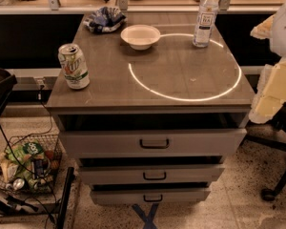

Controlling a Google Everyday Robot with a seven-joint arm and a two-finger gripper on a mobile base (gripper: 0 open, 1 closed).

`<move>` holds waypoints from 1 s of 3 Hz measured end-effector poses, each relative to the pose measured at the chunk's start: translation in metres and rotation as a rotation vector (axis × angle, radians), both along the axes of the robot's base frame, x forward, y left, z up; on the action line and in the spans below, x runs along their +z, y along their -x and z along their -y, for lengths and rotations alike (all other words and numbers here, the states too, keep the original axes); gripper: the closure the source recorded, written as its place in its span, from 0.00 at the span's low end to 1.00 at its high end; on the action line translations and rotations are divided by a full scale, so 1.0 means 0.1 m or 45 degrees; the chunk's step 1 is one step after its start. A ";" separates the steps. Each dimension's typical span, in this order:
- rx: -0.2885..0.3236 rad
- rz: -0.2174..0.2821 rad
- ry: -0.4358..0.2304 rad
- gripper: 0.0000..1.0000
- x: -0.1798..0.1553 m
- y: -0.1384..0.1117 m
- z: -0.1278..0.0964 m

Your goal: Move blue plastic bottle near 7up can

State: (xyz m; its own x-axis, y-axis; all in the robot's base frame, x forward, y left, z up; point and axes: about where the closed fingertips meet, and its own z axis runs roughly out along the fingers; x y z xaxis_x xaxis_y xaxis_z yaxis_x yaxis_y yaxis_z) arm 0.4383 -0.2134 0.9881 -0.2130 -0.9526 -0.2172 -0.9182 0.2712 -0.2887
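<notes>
Drawers (154,142) nearest; blue plastic bottle (205,18) back-right, apart from right-edge gripper (275,89); nothing gripped.

White bowl (140,36), crumpled bag (104,19) on drawer table (181,78); wire basket (55,152) on floor.

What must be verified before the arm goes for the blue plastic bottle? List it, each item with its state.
1. The blue plastic bottle stands upright at the far right corner of the tabletop: ok.
2. The 7up can stands upright near the left edge: ok.
3. Bare space right of the can for setting down: ok.
4. The white bowl lies just behind the bottle-to-can line; clearance: cannot tell.
5. The gripper hangs off the table's right side, apart from the bottle; grasp made: not ok.
6. The blue-and-white bag sits far left, off the route: ok.
</notes>
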 end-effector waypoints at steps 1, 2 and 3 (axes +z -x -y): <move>-0.002 0.012 -0.013 0.00 0.01 -0.03 0.00; -0.018 0.099 -0.113 0.00 0.06 -0.22 0.02; -0.048 0.217 -0.308 0.00 0.09 -0.60 0.06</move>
State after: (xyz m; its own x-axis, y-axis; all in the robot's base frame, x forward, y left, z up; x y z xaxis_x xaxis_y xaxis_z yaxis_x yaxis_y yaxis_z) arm 0.4986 -0.2190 0.9966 -0.1881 -0.8609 -0.4727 -0.8501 0.3837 -0.3606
